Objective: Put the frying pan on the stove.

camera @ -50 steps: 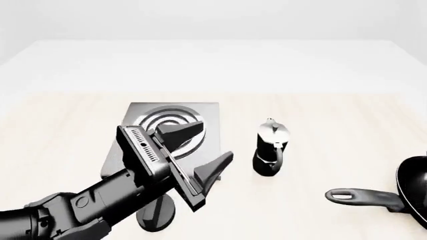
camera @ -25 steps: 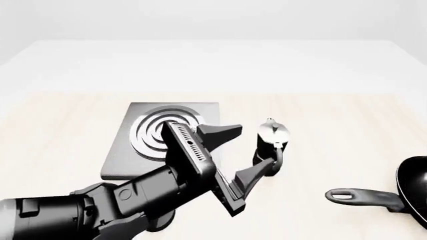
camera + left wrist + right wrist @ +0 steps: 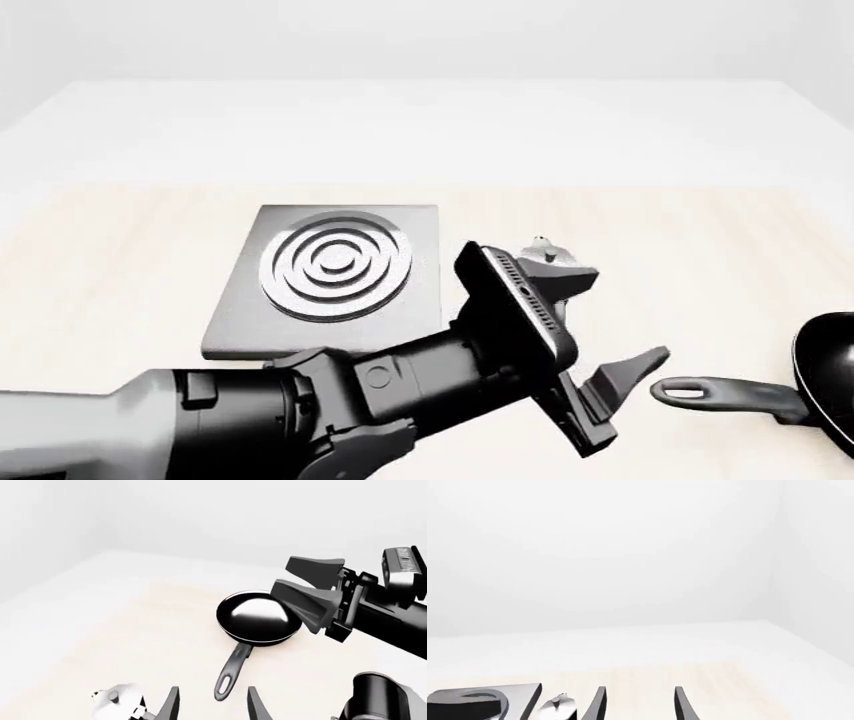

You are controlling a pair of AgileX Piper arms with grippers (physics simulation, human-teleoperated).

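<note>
Two sets of fingers are in view, and neither holds anything. The round shallow black frying pan with its glossy inside lies flat on the pale wood-grain tabletop at the right edge of the front view, partly cut off by the frame. Its long dark grey handle extends leftward from the bowl, toward the middle of the tabletop, with the hole at its free end.

The left gripper is spread wide, and its lower finger sits just beside the handle's holed end without touching it. In the left wrist view the fingers straddle the handle tip, and the handle's long axis runs away from them toward the bowl.

The right gripper hangs above the pan, near its rim, also spread wide and apart from it.

The flat square brushed grey metal stove with raised concentric rings lies well to the left of the pan. A black-and-silver moka pot stands between them, largely hidden behind the left arm.

Judgement: the left gripper is better placed for the handle; any carry to the stove must clear the moka pot.
</note>
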